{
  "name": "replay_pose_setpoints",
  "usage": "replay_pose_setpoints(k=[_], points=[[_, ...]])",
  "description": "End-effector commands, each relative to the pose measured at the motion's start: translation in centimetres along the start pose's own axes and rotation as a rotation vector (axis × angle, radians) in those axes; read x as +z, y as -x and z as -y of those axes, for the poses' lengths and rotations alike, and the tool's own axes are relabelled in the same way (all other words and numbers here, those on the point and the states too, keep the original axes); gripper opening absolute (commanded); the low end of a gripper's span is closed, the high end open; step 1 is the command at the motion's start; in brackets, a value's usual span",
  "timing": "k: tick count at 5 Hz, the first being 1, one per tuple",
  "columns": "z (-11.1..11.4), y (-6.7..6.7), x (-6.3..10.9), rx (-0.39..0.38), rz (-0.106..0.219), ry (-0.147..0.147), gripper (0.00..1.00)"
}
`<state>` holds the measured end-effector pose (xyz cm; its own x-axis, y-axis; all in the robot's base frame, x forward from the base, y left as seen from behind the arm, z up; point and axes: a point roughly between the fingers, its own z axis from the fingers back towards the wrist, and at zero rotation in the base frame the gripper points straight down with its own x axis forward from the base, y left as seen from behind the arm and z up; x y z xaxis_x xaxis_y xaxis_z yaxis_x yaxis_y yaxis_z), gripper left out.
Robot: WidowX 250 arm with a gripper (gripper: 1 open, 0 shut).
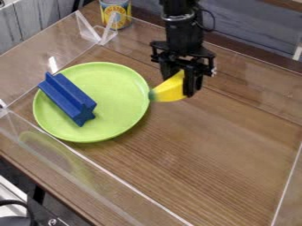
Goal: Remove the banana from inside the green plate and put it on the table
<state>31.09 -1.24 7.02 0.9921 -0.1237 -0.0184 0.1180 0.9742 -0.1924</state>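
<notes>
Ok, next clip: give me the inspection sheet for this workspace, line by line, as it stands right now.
Surface: brown wood-grain table, glossy, bare to the right of the plate.
Job's things: banana held in the hand just past the right rim of the green plate, close above the table; whether it touches the wood cannot be told.
Clutter: blue block lying in the plate's left half.
Grippers: hand pointing down, shut on the banana.
Cables: black ones at the arm and in the bottom-left corner.
Surroundings: clear walls edging the table; yellow can behind the far wall.
</notes>
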Motion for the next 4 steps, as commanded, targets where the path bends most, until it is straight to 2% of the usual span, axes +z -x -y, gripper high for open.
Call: replay_pose_setpoints(k=[1,4], points=[[1.1,-0.4,1.3,-0.038,0.056,-0.021,0.0],[2.0,-0.1,-1.2,-0.048,0.031,-0.05,0.0]])
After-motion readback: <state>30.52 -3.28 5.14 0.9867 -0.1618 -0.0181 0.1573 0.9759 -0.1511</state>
